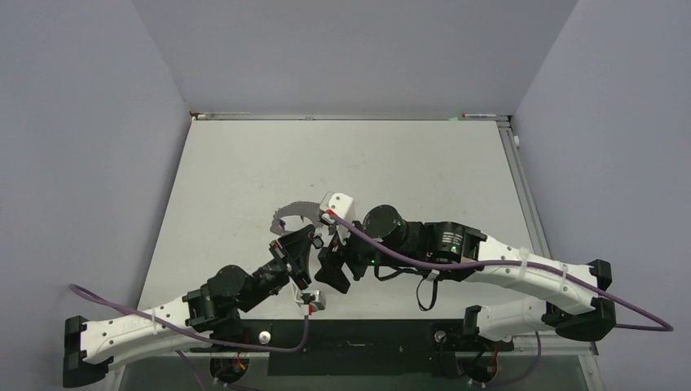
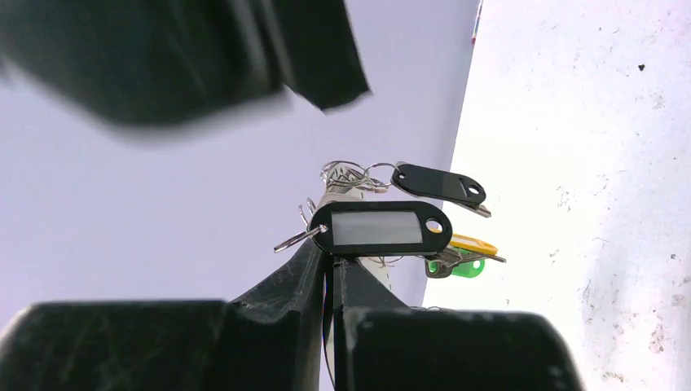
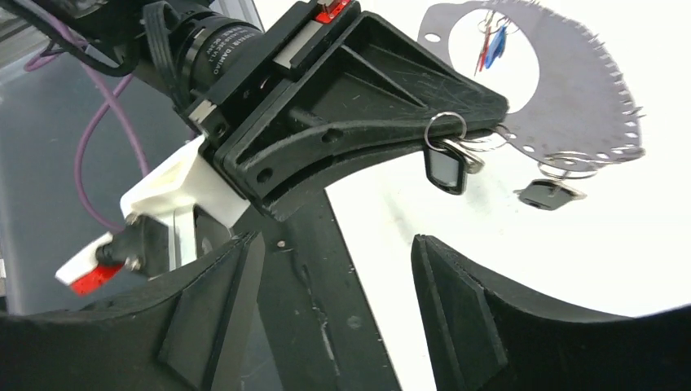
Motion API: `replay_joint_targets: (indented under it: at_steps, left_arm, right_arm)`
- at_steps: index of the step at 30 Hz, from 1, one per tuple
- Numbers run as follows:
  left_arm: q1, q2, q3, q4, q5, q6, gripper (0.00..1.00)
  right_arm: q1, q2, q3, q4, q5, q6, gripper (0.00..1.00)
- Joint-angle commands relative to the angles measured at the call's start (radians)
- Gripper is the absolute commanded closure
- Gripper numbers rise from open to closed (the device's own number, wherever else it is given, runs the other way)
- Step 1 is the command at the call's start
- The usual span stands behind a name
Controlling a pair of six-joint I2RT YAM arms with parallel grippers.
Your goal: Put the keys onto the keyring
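From above, the two arms meet over the middle of the white tabletop. The left claw reaches up to the near rim of the keyring, a flat grey hoop with a toothed outer edge. The right claw hangs just beside it on the right. One of the keys shows only as a blue speck at the hoop's left end.

In the left wrist view, the left claw is clenched, its fingers pressed nearly together on something thin. Just past the tips hangs a windowed black tag, with a second black tag above it. A yellow tag and a green tag lie behind to the right.

In the right wrist view, the right claw is released, its fingers spread wide and grasping nothing. Beyond it the left claw pinches the keyring at its rim. Both black tags dangle below that rim. A blue tag and a red tag hang in the hoop's open centre.
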Motion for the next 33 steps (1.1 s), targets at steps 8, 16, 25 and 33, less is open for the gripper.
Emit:
replay_joint_targets:
  at_steps: [8, 16, 25, 33]
  left_arm:
    - [0.008, -0.067, 0.012, 0.093, 0.037, 0.002, 1.0]
    - [0.01, -0.101, 0.002, 0.075, 0.091, -0.032, 1.0]
    - [0.022, -0.15, 0.007, -0.009, 0.192, -0.11, 1.0]
    - [0.022, -0.179, 0.01, -0.068, 0.247, -0.155, 1.0]
  right_arm:
    - [0.01, -0.255, -0.187, 0.165, 0.228, -0.435, 0.35]
    - [0.021, -0.333, -0.343, 0.351, 0.243, -0.779, 0.39]
    - [0.044, -0.28, -0.338, 0.385, 0.137, -0.992, 0.45]
    - [0.074, -0.19, -0.266, 0.372, 0.066, -1.076, 0.57]
